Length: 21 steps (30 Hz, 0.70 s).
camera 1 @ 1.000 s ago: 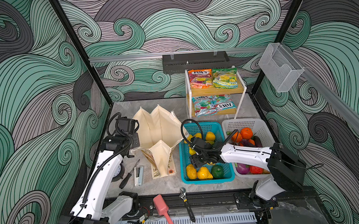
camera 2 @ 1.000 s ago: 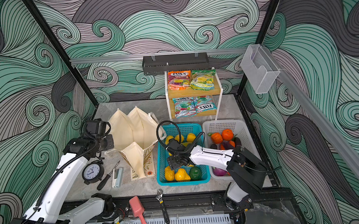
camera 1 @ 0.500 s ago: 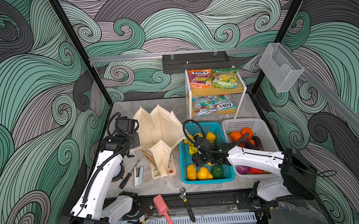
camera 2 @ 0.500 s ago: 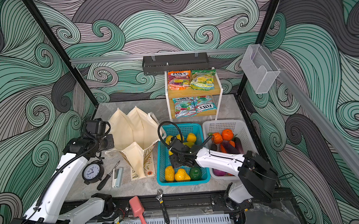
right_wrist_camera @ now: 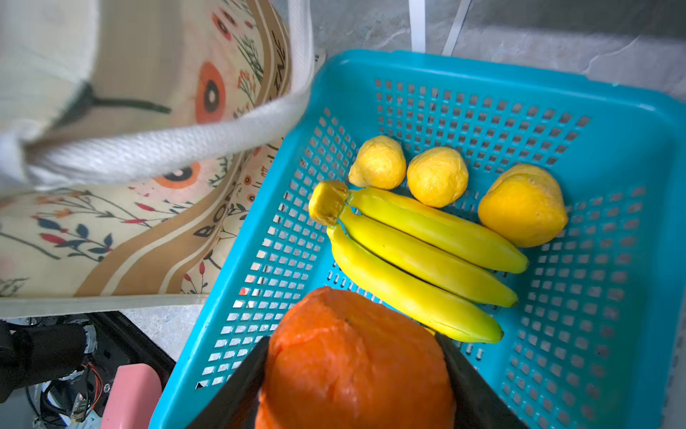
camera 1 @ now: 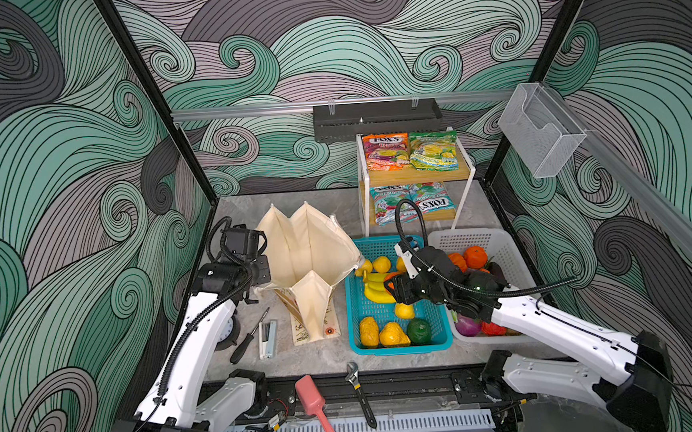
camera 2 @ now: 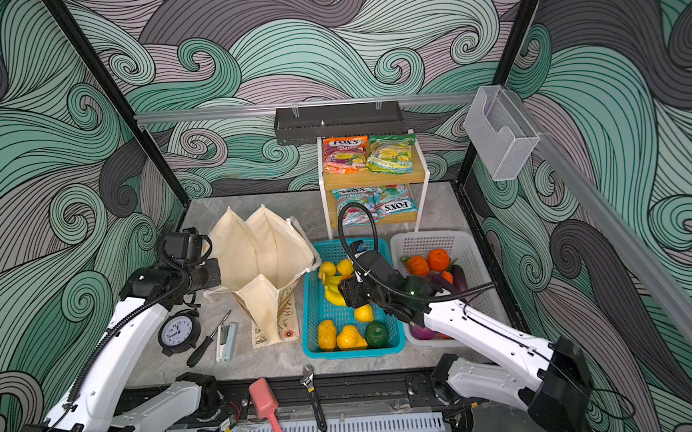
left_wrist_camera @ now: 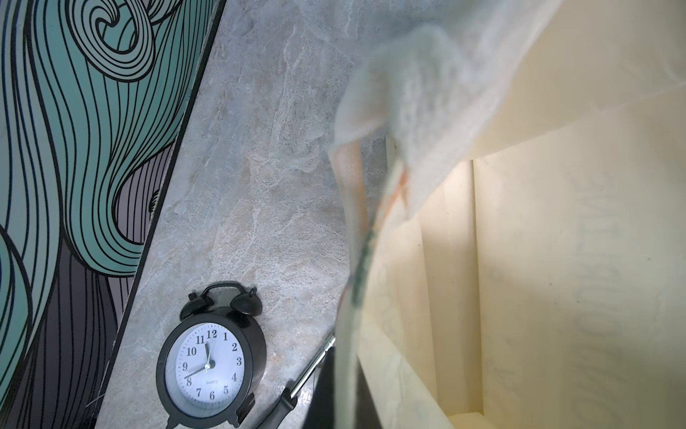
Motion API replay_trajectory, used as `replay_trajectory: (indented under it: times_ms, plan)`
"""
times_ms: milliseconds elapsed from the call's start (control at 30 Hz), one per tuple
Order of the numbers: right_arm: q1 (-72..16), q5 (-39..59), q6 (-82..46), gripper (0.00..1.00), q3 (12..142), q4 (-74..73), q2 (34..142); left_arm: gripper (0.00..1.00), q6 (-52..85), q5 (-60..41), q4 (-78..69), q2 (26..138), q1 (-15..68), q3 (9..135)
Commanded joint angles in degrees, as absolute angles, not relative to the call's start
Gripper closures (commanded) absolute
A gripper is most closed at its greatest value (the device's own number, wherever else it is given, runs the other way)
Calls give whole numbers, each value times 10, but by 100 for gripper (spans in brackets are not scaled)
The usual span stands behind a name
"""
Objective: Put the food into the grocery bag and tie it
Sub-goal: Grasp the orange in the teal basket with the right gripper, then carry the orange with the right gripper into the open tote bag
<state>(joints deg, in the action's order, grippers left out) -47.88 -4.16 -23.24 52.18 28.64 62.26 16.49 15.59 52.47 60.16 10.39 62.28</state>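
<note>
The cream grocery bag (camera 1: 309, 253) stands open at centre left, its floral side and white rope handle (right_wrist_camera: 167, 148) showing in the right wrist view. My left gripper (camera 1: 257, 288) is shut on the bag's left rim; the cloth edge (left_wrist_camera: 352, 297) runs between its dark fingers. My right gripper (right_wrist_camera: 356, 371) is shut on an orange toy fruit (right_wrist_camera: 356, 364) above the teal basket (right_wrist_camera: 631, 122), close to the bag's right side. Below it lie bananas (right_wrist_camera: 415, 252) and yellow fruit (right_wrist_camera: 438, 176). Two FOX'S packets, orange-red (camera 1: 385, 151) and green (camera 1: 433, 150), lie on the shelf.
A white basket (camera 1: 500, 239) with more fruit stands right of the teal one. A black alarm clock (camera 2: 178, 332), a screwdriver (camera 1: 249, 335) and a stapler (camera 1: 268, 338) lie left of the bag. A wrench (camera 1: 361, 393) and a pink scoop (camera 1: 313, 405) rest at the front rail.
My right gripper's jaws have narrowed onto the orange fruit and the arm's elbow has swung out to the right. The left arm and the bag have stayed put.
</note>
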Motion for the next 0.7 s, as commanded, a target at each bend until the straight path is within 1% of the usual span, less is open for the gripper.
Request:
replay_trajectory:
  times_ms: [0, 133, 367, 467, 567, 667]
  plan:
    - [-477, -36, -179, 40, 594, 304, 616, 100, 163, 142, 514, 589, 100, 615]
    - [-477, -14, -162, 41, 674, 298, 654, 100, 163, 152, 516, 589, 100, 614]
    - [-478, 43, -161, 42, 821, 310, 767, 100, 160, 158, 513, 586, 100, 612]
    - [-479, 86, -158, 44, 884, 325, 826, 100, 158, 151, 512, 586, 100, 610]
    - [-485, 101, -162, 46, 939, 345, 882, 100, 156, 141, 509, 587, 100, 609]
    - [-496, 118, -160, 45, 985, 347, 930, 100, 156, 134, 510, 587, 100, 609]
